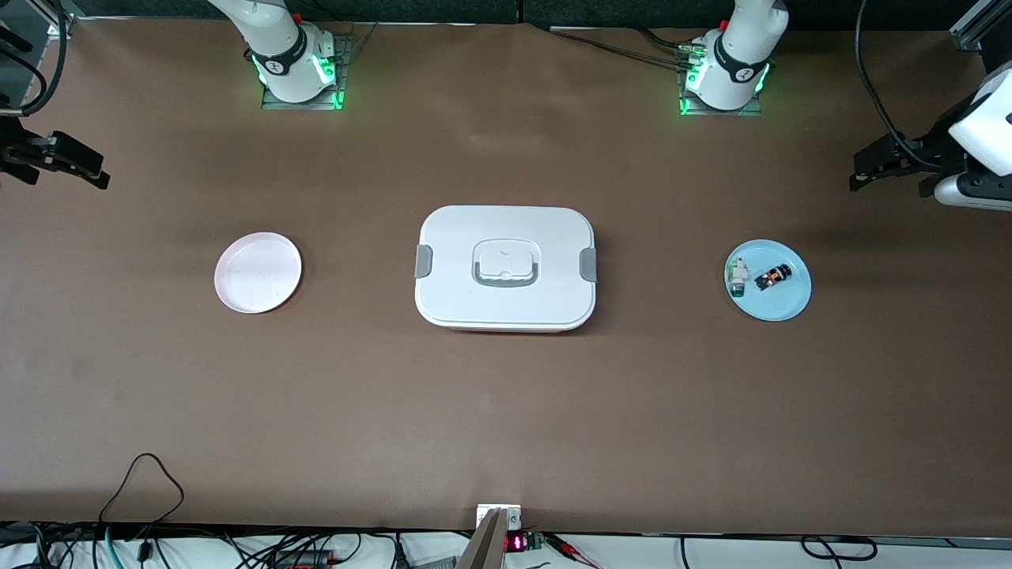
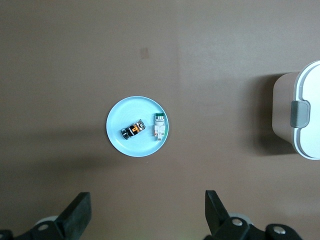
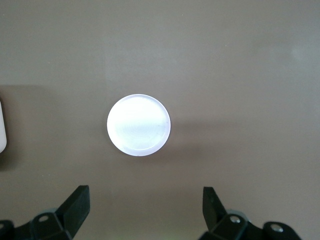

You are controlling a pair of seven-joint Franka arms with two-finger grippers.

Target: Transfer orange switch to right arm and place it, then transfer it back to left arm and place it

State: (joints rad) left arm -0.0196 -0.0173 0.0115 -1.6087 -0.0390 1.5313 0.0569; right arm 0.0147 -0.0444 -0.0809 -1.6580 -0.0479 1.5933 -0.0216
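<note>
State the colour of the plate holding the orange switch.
Light blue plate; clearest in the left wrist view.

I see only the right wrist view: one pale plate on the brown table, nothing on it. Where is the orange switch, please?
Observer: The orange switch lies on a light blue plate toward the left arm's end of the table.
Operator: Is it alone on that plate?
Observer: No, a white-and-green component lies beside it, apart from it.
Operator: What stands between the two plates?
Observer: The white box, lid on, at the middle of the table.
Operator: Is the left claw holding anything?
Observer: No. The left claw is open and empty, up in the air at its end of the table.
</note>
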